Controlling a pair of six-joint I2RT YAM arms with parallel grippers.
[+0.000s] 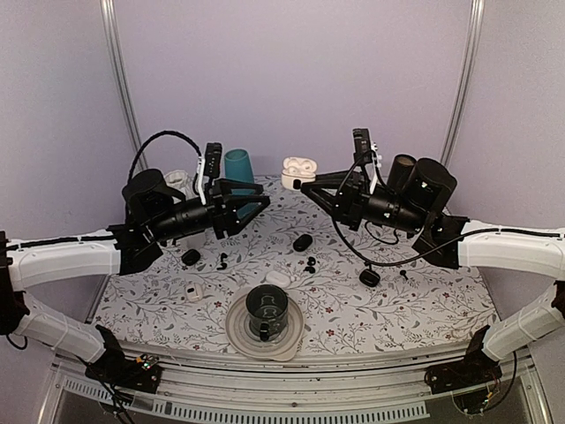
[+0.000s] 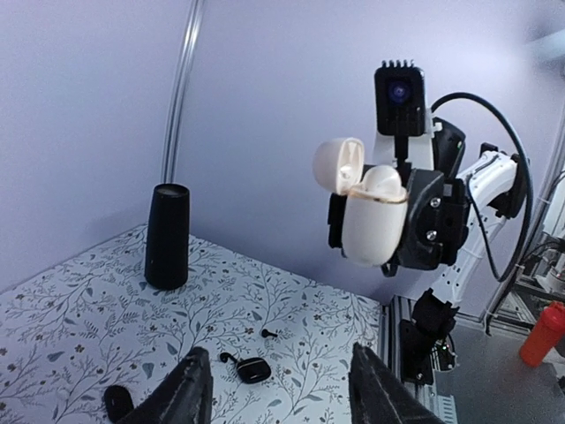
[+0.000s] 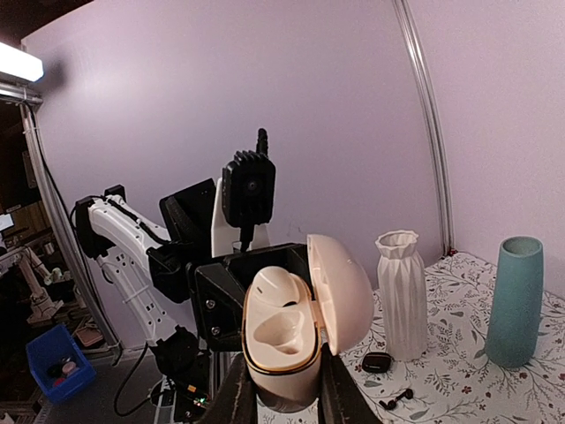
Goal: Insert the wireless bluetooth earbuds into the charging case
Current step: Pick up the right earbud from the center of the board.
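My right gripper [image 3: 288,389] is shut on the cream-white charging case [image 3: 281,344], held upright above the table with its lid [image 3: 344,291] swung open. One white earbud [image 3: 272,288] sits in one socket; the socket beside it is empty. In the left wrist view the case [image 2: 374,221] hangs ahead, above my left gripper [image 2: 282,393], which is open with nothing between its fingers [image 2: 189,396]. From above, the left gripper [image 1: 258,201] faces the right gripper [image 1: 305,184] across a small gap. Tiny black earbuds [image 1: 309,263] [image 2: 267,333] [image 3: 397,397] lie loose on the table.
A teal vase [image 1: 238,168], a white ribbed vase [image 3: 402,291] and a black cylinder [image 2: 166,234] stand at the back. Small black cases [image 1: 303,242] [image 2: 253,369] and white cases [image 1: 277,278] lie on the floral mat. A dark cup [image 1: 266,309] stands on a plate [image 1: 237,334] near the front.
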